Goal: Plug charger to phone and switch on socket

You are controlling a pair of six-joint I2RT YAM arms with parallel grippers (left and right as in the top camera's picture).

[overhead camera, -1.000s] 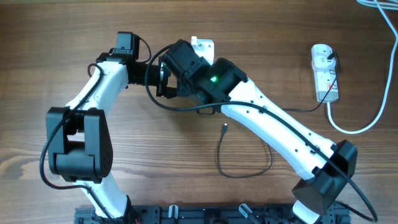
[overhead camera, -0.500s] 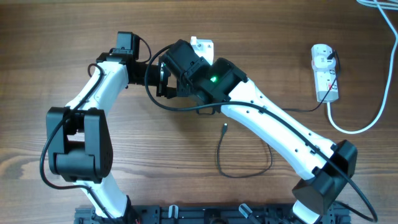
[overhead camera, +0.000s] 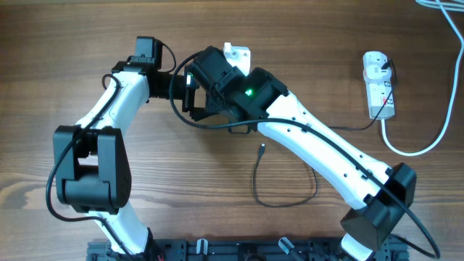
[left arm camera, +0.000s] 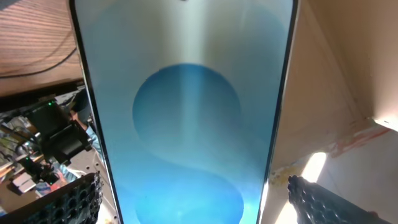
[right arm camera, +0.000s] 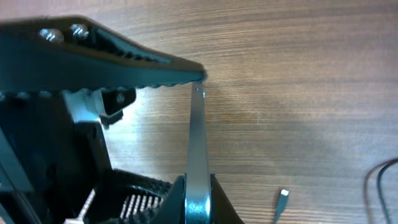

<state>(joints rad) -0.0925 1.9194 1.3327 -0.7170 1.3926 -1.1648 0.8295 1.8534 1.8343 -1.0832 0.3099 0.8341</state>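
Overhead first: left gripper (overhead camera: 183,88) and right gripper (overhead camera: 194,94) nose to nose above the far middle of the brown wooden table (overhead camera: 326,29), tips crowded under black housings, openings not to be read here. Well apart from both, on the near side beside the white right arm (overhead camera: 319,145), thin black charger cable (overhead camera: 254,181) in a loose loop on the wood, its tiny black plug tip (overhead camera: 261,150) free, touching only the table. Far off toward the right edge, white elongated power-strip socket (overhead camera: 378,90) flat on the wood, black plug (overhead camera: 385,69) in its far end, thick white lead (overhead camera: 428,148) curving away. Left wrist next: small flat rectangular phone (left arm camera: 186,106) with a bright cyan-blue screen filling most of the view, set between the two dotted pads (left arm camera: 74,202) of the left gripper, one pad just beside each long edge; contact with those edges impossible to tell. Right wrist last: same phone edge-on as a thin upright sliver, pinched across its thickness by the right gripper's narrow-set fingers at the bottom of the view; toothed black finger (right arm camera: 106,53) over its upper end; plug tip on the wood off to the right, well clear of the phone.
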